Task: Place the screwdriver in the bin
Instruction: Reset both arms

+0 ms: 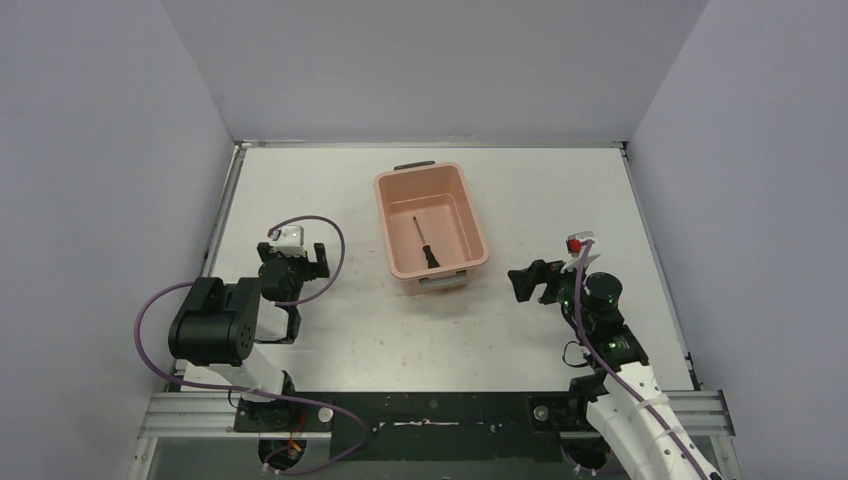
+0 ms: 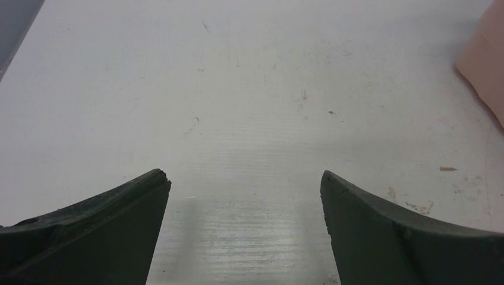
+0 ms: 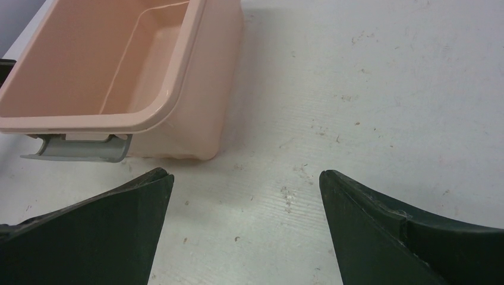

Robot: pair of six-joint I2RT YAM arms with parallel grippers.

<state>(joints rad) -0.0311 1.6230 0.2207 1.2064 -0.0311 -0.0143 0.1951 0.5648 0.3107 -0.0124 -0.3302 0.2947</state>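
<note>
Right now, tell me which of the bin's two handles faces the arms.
The pale grey handle, at the near short end of the bin; the dark handle sits at the far end.

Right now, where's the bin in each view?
Top external: the bin sits at the centre of the picture, slightly above the middle.
Left wrist: only a pink corner shows, at the right edge.
Right wrist: it fills the upper left, seen from its near short end.
Shared landmark: its pale handle, seen in the top external and right wrist views but not in the left wrist view.
</note>
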